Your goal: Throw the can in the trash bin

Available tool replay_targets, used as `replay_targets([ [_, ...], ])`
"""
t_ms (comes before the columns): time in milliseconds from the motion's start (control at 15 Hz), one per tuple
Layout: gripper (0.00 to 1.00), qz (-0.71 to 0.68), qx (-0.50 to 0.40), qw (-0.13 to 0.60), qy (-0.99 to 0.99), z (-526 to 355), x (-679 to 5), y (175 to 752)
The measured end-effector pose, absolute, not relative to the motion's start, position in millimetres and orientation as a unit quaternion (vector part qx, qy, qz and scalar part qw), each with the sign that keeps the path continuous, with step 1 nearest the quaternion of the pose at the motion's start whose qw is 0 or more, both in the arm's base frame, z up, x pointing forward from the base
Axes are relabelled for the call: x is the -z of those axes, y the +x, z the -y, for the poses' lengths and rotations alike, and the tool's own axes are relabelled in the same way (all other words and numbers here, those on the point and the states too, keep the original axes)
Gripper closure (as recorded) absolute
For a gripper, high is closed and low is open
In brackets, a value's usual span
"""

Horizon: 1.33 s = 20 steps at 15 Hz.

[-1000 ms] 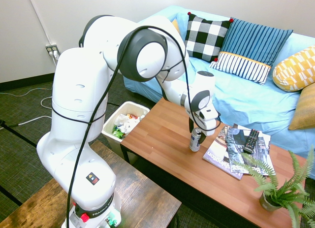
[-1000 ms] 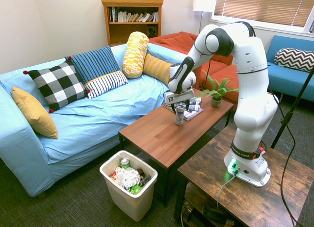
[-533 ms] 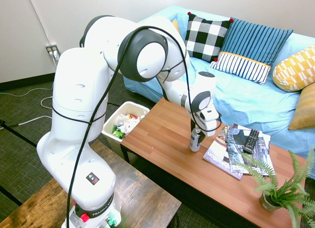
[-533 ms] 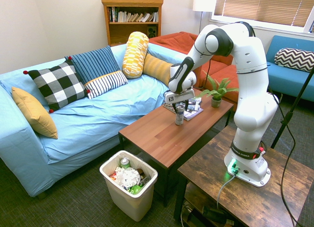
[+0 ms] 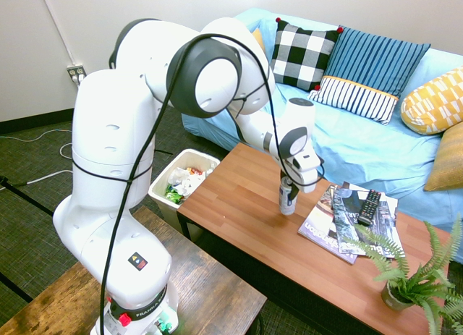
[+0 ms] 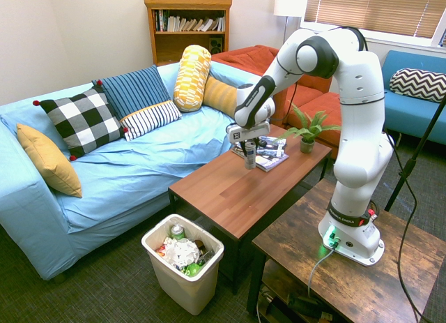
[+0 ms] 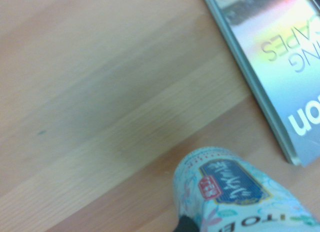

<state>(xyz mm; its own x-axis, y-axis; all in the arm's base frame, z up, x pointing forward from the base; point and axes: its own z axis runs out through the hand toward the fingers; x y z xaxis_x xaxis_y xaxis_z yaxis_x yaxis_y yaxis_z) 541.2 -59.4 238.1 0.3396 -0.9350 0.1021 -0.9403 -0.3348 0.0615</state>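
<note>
Raised slightly since before, the gripper (image 5: 287,184) now grasps the can (image 5: 287,200).

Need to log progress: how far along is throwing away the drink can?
Done: the gripper has closed on the drink can. In hand: the can, upright at or just above the coffee table. Left: carrying it to the trash bin and releasing it.

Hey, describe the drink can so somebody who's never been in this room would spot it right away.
Find the long reddish-brown coffee table in front of the light blue sofa. Near the magazines is a slim, silver-grey can, upright under the robot's claw. Unlike the flat magazines and the potted fern, it's a narrow metal cylinder.
</note>
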Motion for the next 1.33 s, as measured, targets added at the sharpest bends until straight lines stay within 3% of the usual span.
replay_targets([
  [333,1.0,0.466,-0.075,0.056,0.88,-155,-303,526],
  [600,1.0,0.392,-0.083,0.086,0.912,-284,-246,496],
  [1000,1.0,0.332,-0.088,0.117,0.932,-388,-179,461],
  [1067,0.0,0.326,-0.086,0.123,0.933,-397,-166,455],
  [1333,0.0,0.318,-0.088,0.136,0.934,-409,-137,453],
])
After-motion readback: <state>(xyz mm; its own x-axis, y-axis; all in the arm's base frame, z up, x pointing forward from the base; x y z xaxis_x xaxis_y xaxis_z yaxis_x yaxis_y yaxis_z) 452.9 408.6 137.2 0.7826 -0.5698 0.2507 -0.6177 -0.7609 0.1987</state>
